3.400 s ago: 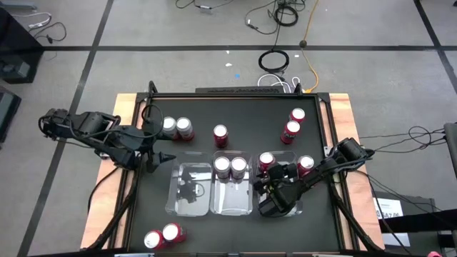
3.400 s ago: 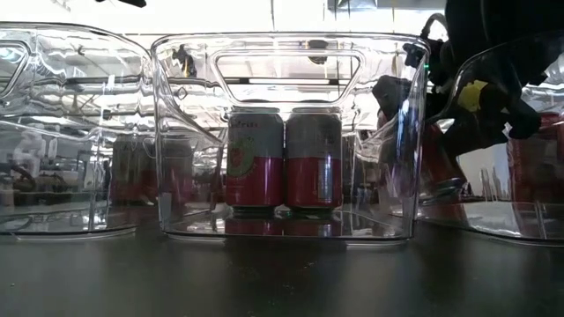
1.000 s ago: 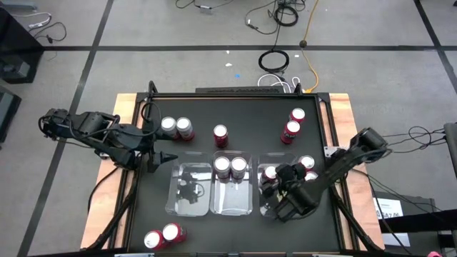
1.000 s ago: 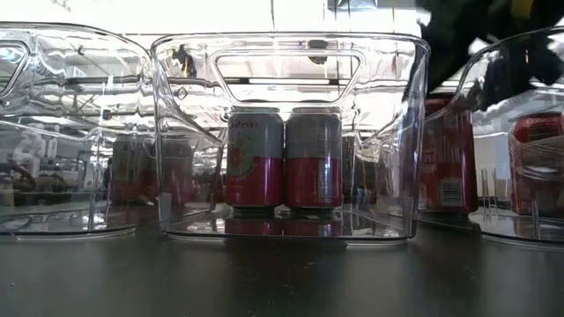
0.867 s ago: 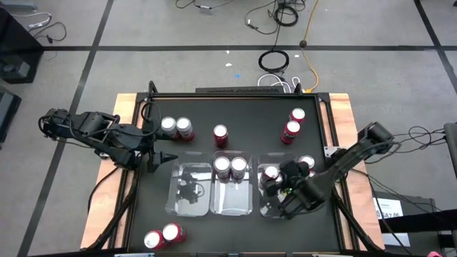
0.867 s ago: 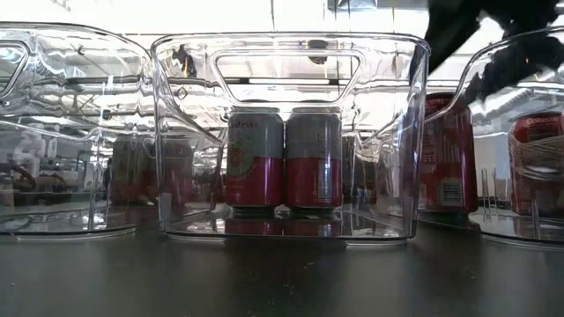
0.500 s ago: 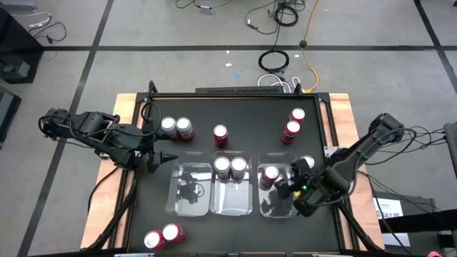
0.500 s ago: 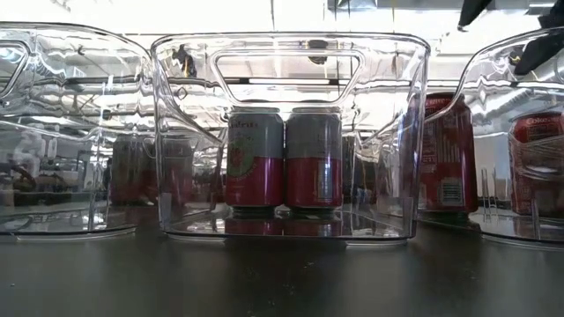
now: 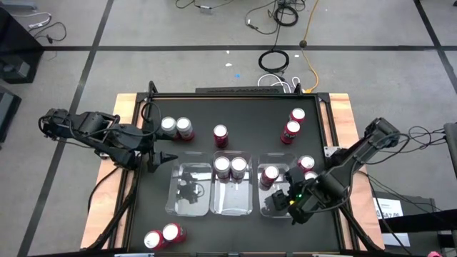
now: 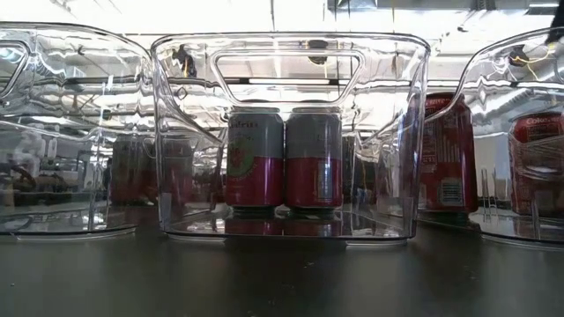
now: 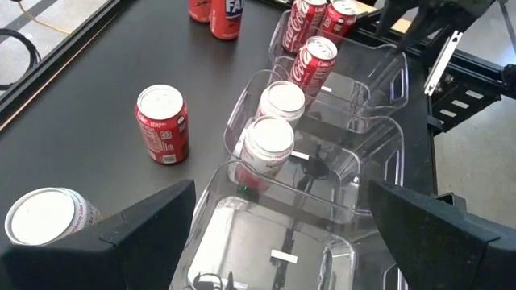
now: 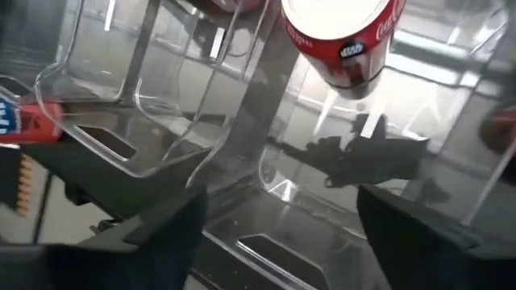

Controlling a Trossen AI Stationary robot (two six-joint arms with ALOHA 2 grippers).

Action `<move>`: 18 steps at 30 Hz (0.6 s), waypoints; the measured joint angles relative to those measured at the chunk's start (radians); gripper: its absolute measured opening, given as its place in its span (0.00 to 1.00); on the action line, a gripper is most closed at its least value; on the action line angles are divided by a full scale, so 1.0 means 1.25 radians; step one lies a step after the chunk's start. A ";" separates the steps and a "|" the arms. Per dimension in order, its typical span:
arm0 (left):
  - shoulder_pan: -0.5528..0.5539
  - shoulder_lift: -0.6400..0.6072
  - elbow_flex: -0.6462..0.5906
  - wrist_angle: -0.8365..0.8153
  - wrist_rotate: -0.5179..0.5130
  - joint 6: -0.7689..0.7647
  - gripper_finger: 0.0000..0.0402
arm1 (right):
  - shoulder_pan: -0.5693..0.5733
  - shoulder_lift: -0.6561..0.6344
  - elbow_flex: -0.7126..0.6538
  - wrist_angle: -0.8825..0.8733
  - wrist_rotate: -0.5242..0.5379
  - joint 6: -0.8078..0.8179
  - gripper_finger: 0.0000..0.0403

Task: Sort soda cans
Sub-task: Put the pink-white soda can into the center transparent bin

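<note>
Two soda cans [image 9: 230,167] with silver-and-red bodies stand side by side in the middle clear tray [image 9: 232,203]. One red can [image 9: 269,175] stands on its base at the far end of the right tray [image 9: 273,209], also seen in the right wrist view [image 12: 347,32]. My right gripper [image 12: 282,242] hovers open above that tray's near half [image 9: 283,202], with nothing between its fingers. My left gripper [image 9: 163,158] waits open above the table's left side [image 11: 282,242]. Loose cans stand on the table: a pair at far left [image 9: 176,128], one in the middle [image 9: 221,135].
The left tray [image 9: 191,191] holds no can. Two red cans [image 9: 293,123] stand at far right, two [image 9: 308,168] just right of the right tray, two [image 9: 162,236] at the near left. A raised black rim [image 9: 235,95] bounds the table.
My right gripper has risen out of the right tray, gone a little toward the near right, and turned about its wrist. It has left the low view. The red can in that tray has shifted nearer and now stands upright.
</note>
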 joint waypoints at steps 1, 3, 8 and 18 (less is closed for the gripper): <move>0.000 0.000 0.000 0.000 0.000 0.000 0.93 | 0.000 0.013 0.027 -0.025 0.000 -0.003 0.71; 0.000 0.000 0.000 0.000 0.000 0.000 0.93 | 0.000 0.036 0.079 -0.081 0.002 -0.015 0.64; 0.000 0.000 0.000 0.000 0.000 0.017 0.93 | -0.002 0.068 0.105 -0.111 0.008 -0.006 0.54; 0.000 0.000 0.000 0.000 0.000 0.038 0.93 | -0.022 0.181 0.104 -0.108 -0.021 0.022 0.47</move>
